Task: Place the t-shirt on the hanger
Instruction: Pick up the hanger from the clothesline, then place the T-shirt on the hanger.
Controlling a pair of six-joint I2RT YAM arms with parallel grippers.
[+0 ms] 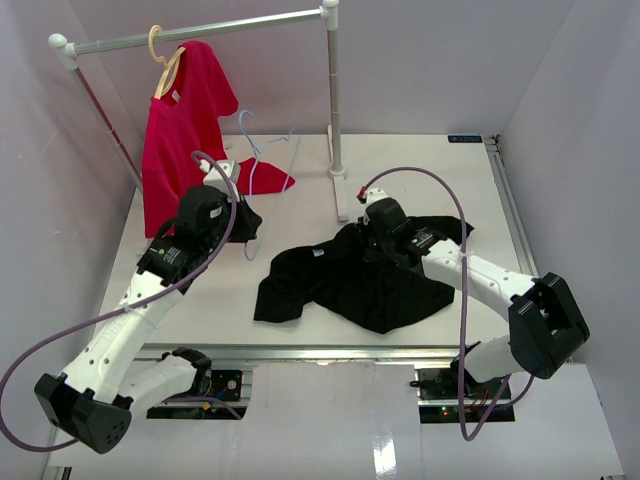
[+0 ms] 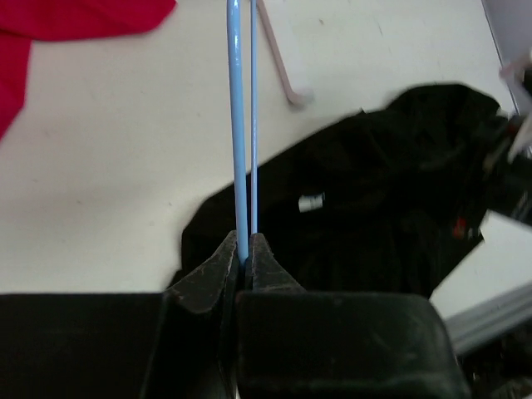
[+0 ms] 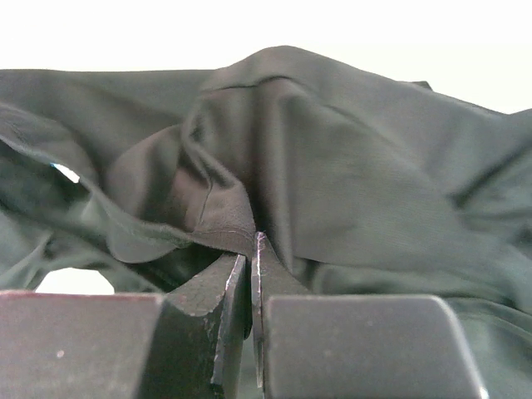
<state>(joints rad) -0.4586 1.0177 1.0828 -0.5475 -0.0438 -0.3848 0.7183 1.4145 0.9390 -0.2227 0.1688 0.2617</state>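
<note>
Ahead of the left gripper (image 2: 245, 249), clamped on the hanger (image 2: 239, 125), bring gently the t-shirt (image 3: 349, 166) fold pinched in the right gripper (image 3: 252, 249).

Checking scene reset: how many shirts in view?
2. A red shirt hangs from the rail at back left; a black shirt lies crumpled mid-table, pinched by the right gripper. No others seen.

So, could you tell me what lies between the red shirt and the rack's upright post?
The light-blue hanger, gripped in the left pincer, lies there; the top view shows it.
</note>
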